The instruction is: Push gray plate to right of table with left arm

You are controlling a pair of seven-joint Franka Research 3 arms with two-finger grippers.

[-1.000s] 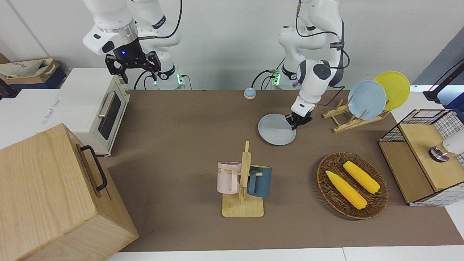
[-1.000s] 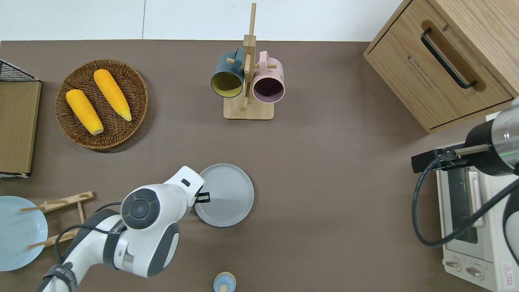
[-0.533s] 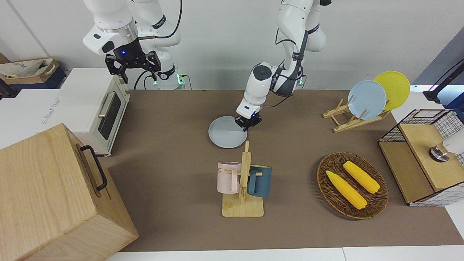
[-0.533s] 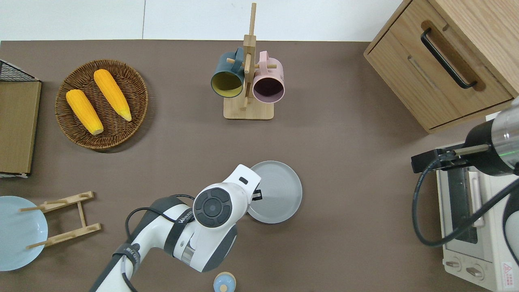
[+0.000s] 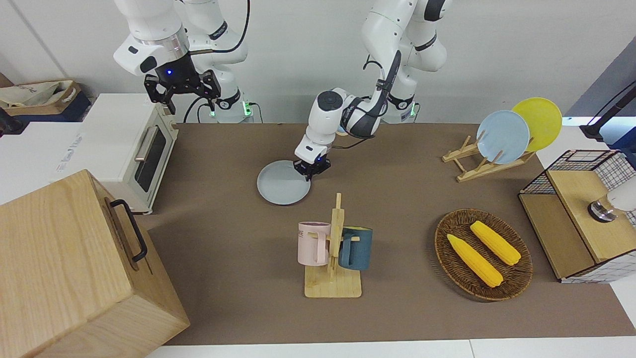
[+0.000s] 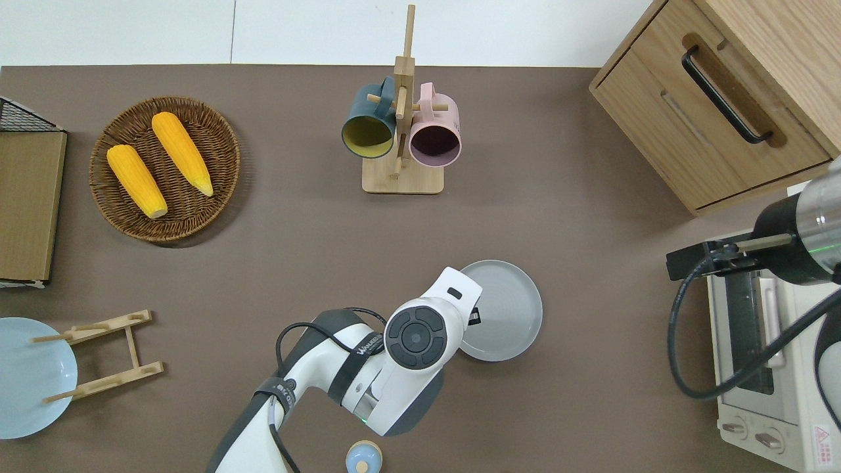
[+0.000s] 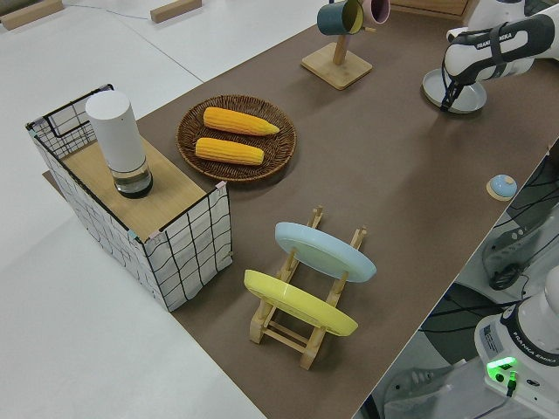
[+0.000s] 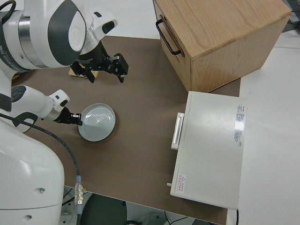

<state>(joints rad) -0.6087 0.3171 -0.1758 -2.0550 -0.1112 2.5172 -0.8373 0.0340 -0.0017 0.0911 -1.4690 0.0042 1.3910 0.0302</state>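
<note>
Overhead view: left tool [image 6: 474,317] at gray plate [image 6: 506,312] rim nearest left arm's end; finger state unclear.

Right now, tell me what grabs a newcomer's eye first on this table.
The left gripper is down at the rim of the gray plate, mid-table toward the toaster oven. Two yellow corn cobs in a wicker basket stand out toward the left arm's end. The right arm is parked.
</note>
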